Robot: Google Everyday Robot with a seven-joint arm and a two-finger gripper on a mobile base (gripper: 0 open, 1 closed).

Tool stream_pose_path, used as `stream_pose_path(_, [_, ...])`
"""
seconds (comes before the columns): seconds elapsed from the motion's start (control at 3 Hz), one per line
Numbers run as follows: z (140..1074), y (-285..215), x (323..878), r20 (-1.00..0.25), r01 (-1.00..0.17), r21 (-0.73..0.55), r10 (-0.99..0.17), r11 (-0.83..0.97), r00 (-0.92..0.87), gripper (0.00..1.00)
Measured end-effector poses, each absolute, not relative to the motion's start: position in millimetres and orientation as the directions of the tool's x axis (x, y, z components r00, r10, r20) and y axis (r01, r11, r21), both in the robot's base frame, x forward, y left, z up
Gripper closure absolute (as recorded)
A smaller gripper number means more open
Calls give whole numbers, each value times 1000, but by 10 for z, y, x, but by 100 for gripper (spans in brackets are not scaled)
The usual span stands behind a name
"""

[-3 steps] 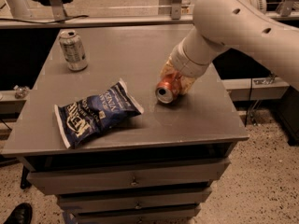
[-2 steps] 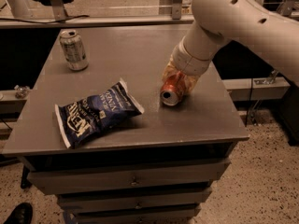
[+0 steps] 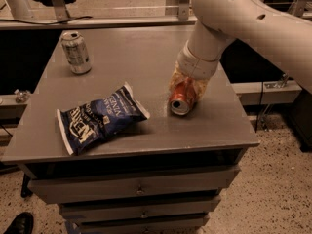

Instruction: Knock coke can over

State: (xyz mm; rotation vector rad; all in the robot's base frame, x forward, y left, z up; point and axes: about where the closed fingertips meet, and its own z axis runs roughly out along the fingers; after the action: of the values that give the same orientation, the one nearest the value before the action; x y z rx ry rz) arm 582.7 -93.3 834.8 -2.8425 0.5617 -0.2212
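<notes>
The coke can (image 3: 181, 100), red with a silver top, lies tipped on its side on the grey table (image 3: 146, 57), its top facing the front edge. My gripper (image 3: 187, 84) is right over the can, with translucent fingers on both sides of it, at the right part of the table. The white arm comes down from the upper right and hides the back of the can.
A silver-grey can (image 3: 76, 52) stands upright at the back left. A blue chip bag (image 3: 100, 117) lies at the front left. The table's right edge is some way from the coke can. Drawers sit under the tabletop.
The can has tipped a little further toward the front edge. The arm has shifted slightly with it.
</notes>
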Motion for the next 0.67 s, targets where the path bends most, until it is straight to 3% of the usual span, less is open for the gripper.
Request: stream_pose_path(0.67, [8314,-936,5768,90,-324,-205,-347,-924,934,13])
